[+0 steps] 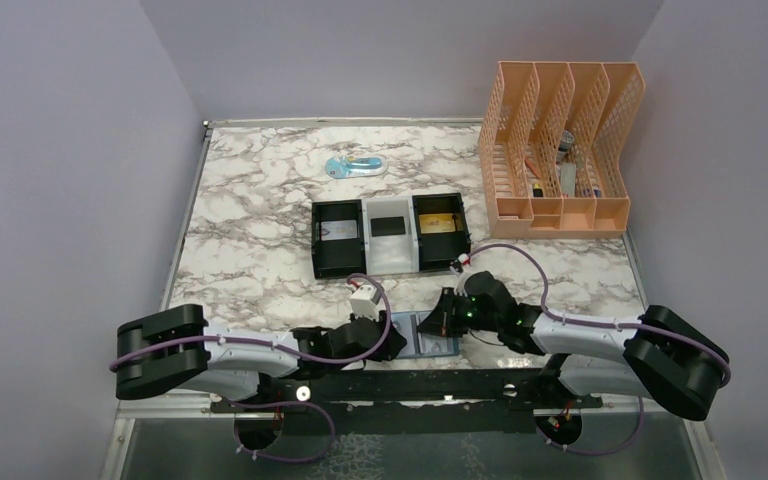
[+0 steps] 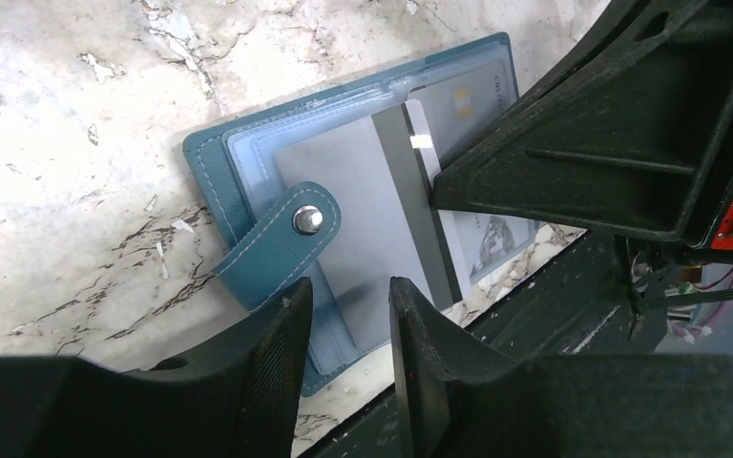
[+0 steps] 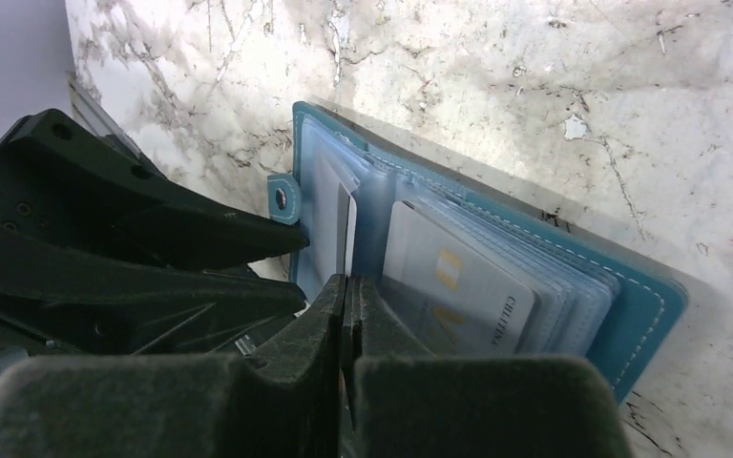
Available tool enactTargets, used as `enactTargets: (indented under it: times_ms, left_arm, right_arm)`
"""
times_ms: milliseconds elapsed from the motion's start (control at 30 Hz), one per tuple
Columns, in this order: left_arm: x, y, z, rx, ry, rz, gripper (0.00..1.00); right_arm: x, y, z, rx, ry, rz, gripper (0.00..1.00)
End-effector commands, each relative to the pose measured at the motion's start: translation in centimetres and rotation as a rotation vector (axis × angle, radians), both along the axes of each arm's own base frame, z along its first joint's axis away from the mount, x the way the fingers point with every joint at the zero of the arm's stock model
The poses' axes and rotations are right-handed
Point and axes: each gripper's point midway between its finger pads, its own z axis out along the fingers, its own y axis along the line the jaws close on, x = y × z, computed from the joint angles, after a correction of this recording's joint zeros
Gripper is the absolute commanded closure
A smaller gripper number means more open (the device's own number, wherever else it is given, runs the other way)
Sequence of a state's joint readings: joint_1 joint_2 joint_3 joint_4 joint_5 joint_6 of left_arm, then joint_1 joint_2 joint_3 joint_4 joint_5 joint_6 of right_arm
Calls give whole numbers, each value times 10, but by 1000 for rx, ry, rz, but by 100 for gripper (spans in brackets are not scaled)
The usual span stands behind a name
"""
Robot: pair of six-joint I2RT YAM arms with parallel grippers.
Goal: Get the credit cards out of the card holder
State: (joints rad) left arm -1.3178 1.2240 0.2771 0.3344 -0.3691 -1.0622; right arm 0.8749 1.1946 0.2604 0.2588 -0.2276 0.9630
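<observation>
Open and flat just near-side of the three-compartment tray [image 1: 390,232]: the card holder [image 1: 430,335]. Seemingly pinned by the right gripper [image 3: 346,286], fingers pressed together. Straight ahead of the left gripper [image 2: 348,286], jaws narrow but parted, nothing gripped: grey card [image 2: 344,210], long axis running away from the fingertips.

Card holder [image 1: 432,343] between left pincer [image 2: 348,291] and right pincer [image 3: 351,286], tray [image 1: 390,258] behind

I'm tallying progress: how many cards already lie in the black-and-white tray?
3, one per compartment of the tray: a grey card on the left, a black card in the middle, a gold card on the right. More may be hidden in the card holder.
</observation>
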Motion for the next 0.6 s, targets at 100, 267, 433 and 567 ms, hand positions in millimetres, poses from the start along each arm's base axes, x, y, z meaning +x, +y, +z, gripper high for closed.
enactTargets:
  times_ms: [100,267,433,567]
  left_arm:
    - [-3,4,12,-72,11,-6,61]
    - [-4,-7,34,-131,-15,-42,59]
    - [-8,-15,34,-127,-9,-79,58]
    - [-12,-19,20,-94,18,-101,58]
  right_arm:
    - [0,-1,5,3,-17,9,98]
    - [0,1,2,1,-7,11,98]
    - [0,2,0,-2,1,13,98]
    - [0,2,0,1,3,11,98]
